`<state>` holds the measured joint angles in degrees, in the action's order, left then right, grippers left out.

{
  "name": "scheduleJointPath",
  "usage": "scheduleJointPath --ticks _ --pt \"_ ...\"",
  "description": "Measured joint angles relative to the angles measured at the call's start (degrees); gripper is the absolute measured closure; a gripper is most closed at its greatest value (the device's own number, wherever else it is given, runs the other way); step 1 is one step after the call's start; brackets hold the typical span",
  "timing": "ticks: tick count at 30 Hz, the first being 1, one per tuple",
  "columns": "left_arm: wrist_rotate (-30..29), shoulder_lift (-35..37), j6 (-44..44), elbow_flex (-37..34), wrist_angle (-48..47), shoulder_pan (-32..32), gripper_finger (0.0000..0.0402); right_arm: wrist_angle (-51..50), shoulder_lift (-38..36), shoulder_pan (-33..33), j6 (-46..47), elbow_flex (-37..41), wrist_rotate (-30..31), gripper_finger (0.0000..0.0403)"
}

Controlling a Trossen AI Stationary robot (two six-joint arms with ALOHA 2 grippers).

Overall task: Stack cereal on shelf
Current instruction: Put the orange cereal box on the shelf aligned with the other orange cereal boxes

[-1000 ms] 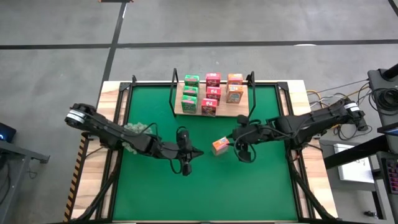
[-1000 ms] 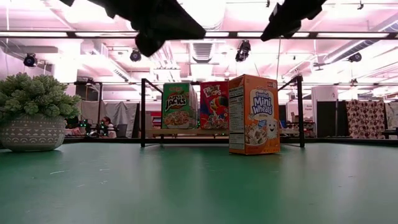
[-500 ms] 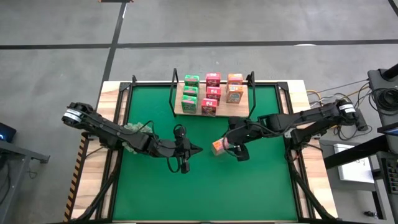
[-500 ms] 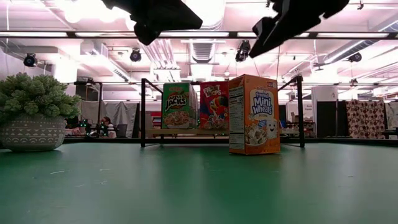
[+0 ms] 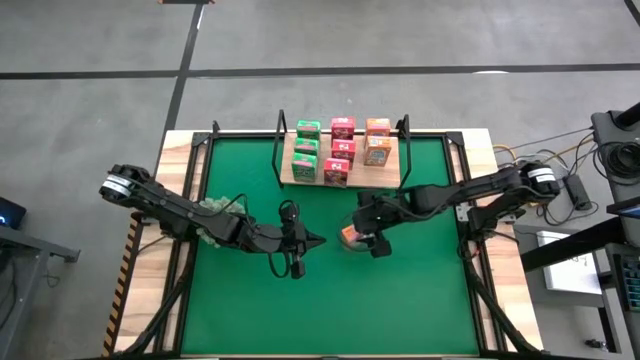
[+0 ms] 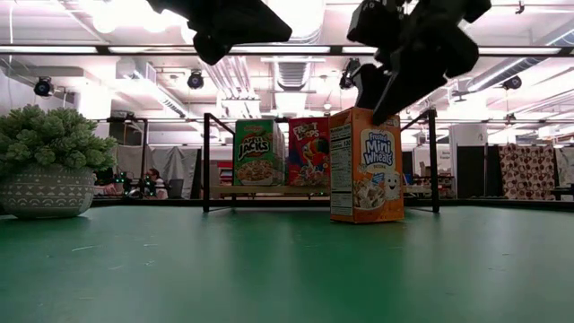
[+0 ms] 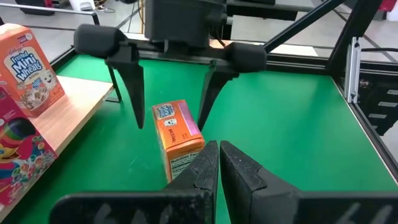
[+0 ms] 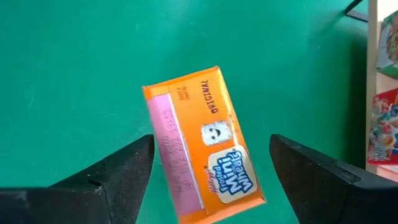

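Note:
One orange cereal box stands upright on its bottom end on the green mat in front of the shelf; it also shows in the low view. Several green, pink-red and orange boxes stand on the shelf board. My right gripper is open and points down over the orange box. Its fingers stand on either side of the box top without touching it. My left gripper is shut and empty, above the mat to the left of the box.
A grey-green spiky plant in a patterned pot stands on the mat's left part, under my left arm. Black wire uprights stand at both ends of the shelf. Open green mat lies toward the near edge.
My right gripper has gone toward the table's left, from beside the orange box to over it, and has come down until its open fingers stand on either side of the box top. The box has not moved. My left gripper has risen a little.

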<state>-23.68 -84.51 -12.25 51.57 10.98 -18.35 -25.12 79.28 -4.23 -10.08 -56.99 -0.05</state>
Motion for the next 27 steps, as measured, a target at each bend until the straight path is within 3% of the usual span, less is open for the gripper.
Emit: scheduleJointPath --ticks 16,27 --pt "-1.89 -0.04 0.97 0.0 0.63 0.0 0.0402 0.12 -0.41 -0.11 0.23 0.02 -2.09 0.0202" --pt "-1.92 -0.1 1.09 0.0 1.66 0.0 0.0402 0.14 -0.41 -0.11 1.08 0.02 -2.1 0.0237"
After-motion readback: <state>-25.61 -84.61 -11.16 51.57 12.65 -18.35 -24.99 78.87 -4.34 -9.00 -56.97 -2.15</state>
